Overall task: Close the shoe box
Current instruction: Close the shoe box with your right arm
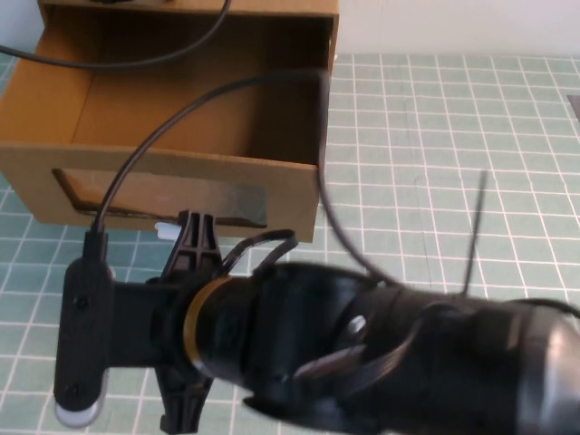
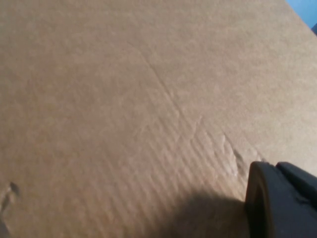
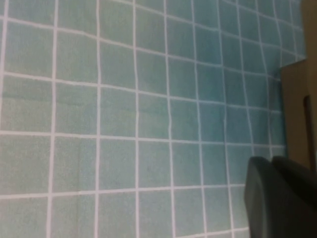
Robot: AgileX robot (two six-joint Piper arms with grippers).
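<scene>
The brown cardboard shoe box stands at the back left with its drawer pulled out toward me, the inside bare. Its front carries a dark clear window with a small white pull tab just below. My right arm fills the foreground, reaching left just in front of the tab. In the right wrist view my right gripper hangs over the mat, with a box corner at the edge. My left gripper sits close against plain cardboard and is out of the high view.
A green mat with a white grid covers the table, with room to the right of the box. Black cables trail across the open drawer and over the right arm. The box's outer sleeve rises at the back.
</scene>
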